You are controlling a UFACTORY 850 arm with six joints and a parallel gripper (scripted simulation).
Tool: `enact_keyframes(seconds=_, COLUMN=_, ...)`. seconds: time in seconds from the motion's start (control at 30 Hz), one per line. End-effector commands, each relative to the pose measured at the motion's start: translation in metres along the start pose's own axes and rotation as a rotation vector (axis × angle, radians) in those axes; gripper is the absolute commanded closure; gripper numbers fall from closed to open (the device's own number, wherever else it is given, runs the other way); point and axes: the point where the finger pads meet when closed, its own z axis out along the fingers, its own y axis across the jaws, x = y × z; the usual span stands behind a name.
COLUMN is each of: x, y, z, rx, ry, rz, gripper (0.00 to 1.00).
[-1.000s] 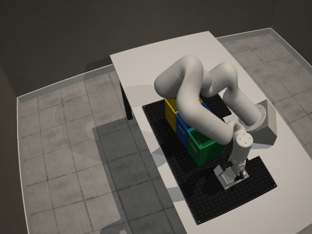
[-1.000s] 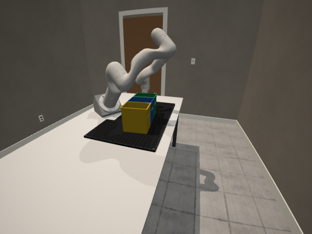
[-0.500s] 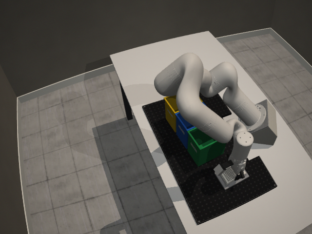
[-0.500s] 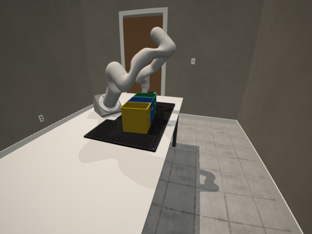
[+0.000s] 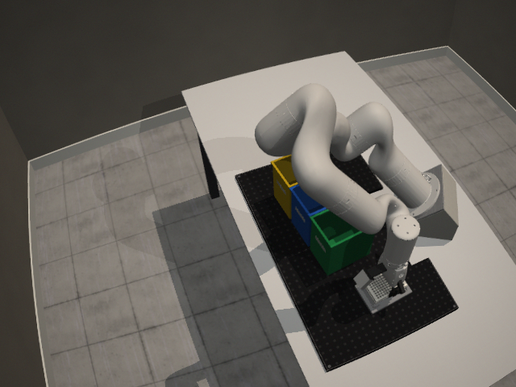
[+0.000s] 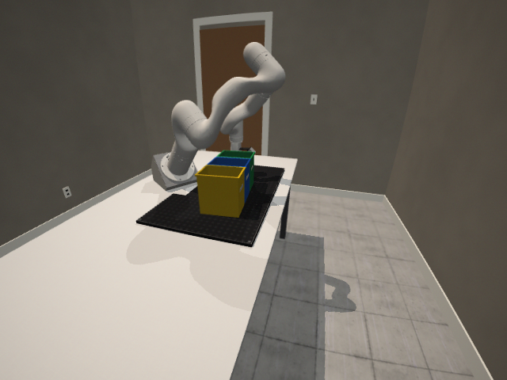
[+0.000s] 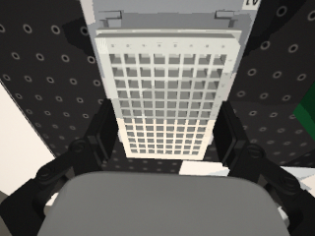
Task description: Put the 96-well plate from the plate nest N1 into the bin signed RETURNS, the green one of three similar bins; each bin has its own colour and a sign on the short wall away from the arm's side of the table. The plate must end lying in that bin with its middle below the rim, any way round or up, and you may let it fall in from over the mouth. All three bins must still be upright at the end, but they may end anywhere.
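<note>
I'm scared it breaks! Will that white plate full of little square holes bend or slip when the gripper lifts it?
The white grid plate looks stiff, so it probably won't bend. The black gripper clamps its two long smooth sides near one end, so it might tilt or slip. Mostly holes, it's likely light.

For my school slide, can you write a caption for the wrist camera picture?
The gripper clamps its black fingers on the white 96-well plate above the grey plate nest.

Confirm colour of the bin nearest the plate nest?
Green; clearest in the top view.
</note>
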Motion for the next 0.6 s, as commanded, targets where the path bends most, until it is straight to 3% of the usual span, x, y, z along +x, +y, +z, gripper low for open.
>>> enact_keyframes(seconds=0.0, x=0.000, y=0.000, z=-0.001, rx=0.001, ry=0.000, rz=0.000, gripper=1.00)
enact_keyframes(seconds=0.57, x=0.000, y=0.000, z=-0.020, rx=0.001, ry=0.000, rz=0.000, gripper=1.00)
